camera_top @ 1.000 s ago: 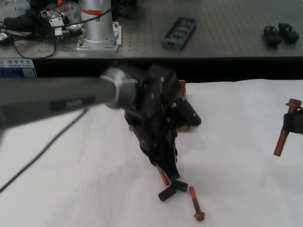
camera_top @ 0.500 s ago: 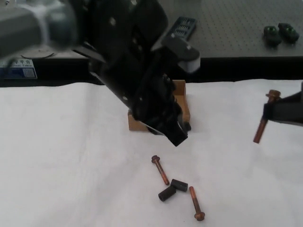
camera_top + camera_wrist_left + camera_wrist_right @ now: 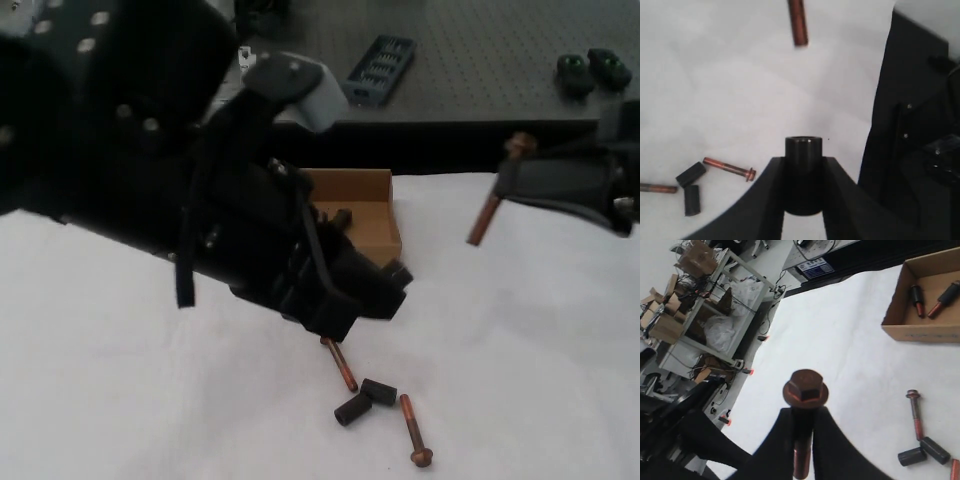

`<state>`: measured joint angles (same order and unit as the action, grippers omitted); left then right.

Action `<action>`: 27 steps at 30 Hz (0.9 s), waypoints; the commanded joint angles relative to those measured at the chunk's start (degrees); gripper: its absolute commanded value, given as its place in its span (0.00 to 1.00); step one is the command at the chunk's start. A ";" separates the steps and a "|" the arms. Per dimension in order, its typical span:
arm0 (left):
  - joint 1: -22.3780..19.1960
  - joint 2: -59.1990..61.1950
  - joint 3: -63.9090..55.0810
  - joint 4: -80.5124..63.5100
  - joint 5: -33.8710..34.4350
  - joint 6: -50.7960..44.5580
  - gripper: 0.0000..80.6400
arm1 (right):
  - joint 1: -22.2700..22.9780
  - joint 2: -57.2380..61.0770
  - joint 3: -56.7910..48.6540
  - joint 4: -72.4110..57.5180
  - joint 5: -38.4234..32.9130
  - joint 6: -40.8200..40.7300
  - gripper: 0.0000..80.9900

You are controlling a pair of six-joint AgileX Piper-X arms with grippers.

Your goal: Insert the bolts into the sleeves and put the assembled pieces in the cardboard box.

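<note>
My left gripper [image 3: 804, 162] is shut on a short black sleeve [image 3: 803, 175], which it holds above the white cloth with the open end facing out. In the high view this arm is the big black mass in the foreground, its gripper [image 3: 385, 285] in front of the cardboard box [image 3: 372, 188]. My right gripper [image 3: 802, 415] is shut on a copper bolt [image 3: 805, 390] just below the hex head. It hangs at the right [image 3: 507, 182] with the bolt [image 3: 485, 215] slanting down. The bolt's tip [image 3: 798, 25] shows beyond the sleeve, apart from it.
Two loose bolts [image 3: 341, 363] [image 3: 412, 430] and two black sleeves [image 3: 379, 391] [image 3: 350, 409] lie on the cloth near the front. The box [image 3: 925, 332] holds two assembled pieces [image 3: 916, 299] [image 3: 945, 294]. A dark perforated bench with a blue holder [image 3: 378, 66] runs behind.
The left arm has risen from the loose parts on the cloth and swung up toward the camera. The right gripper has carried its bolt up and left, toward the middle.
</note>
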<state>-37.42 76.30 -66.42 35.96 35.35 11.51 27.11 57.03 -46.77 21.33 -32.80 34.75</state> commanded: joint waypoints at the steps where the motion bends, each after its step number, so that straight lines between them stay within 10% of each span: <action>1: 0.06 -5.06 4.86 -12.10 6.48 -8.59 0.01 | 2.62 1.07 -0.21 -3.84 -0.28 2.17 0.03; 27: 0.06 -5.22 4.98 -11.72 -0.80 -9.02 0.01 | 6.25 1.95 -0.21 -10.55 1.78 5.54 0.03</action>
<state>-37.42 71.76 -61.37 24.41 35.49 3.08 33.23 58.91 -46.72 11.74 -31.07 40.24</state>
